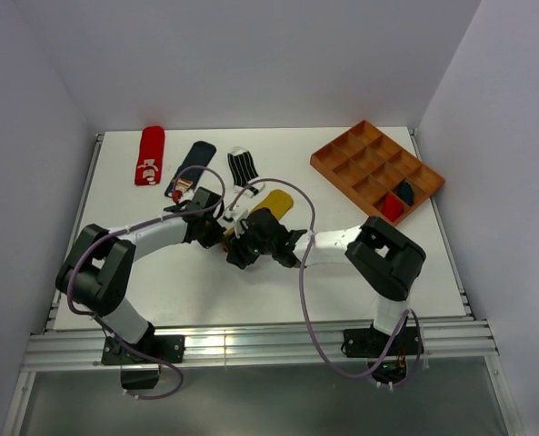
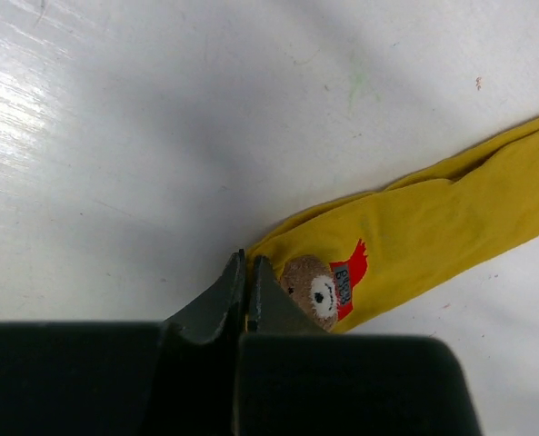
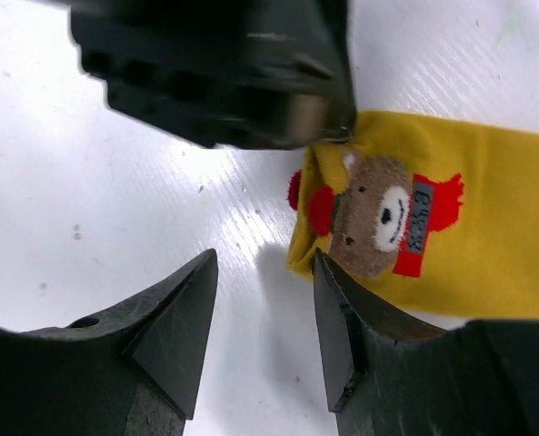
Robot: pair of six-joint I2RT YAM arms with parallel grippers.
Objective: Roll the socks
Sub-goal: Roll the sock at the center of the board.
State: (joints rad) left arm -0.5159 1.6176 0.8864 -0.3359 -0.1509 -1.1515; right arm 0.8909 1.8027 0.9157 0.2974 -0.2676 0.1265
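Mustard-yellow, light and limp, the sock (image 3: 496, 236) lies flat mid-table (image 2: 114, 136), one end corner pinched in the closed left gripper (image 2: 248, 282), the right gripper (image 3: 264, 309) parted beside that end, probably the best edge to roll from.

- Mustard sock (image 1: 271, 204): lies flat mid-counter (image 1: 160, 291), bear patch with red scarf facing up, 1 end corner pinched by the left end effector (image 2: 248, 265).
- Red sock (image 1: 149, 155), navy patch sock (image 1: 190, 168) and striped sock (image 1: 243, 167): flat, side by side, far left.
- Plain navy sock (image 1: 404, 192) and second red sock (image 1: 392, 208): bundled in neighbouring tray (image 1: 358, 162) compartments.
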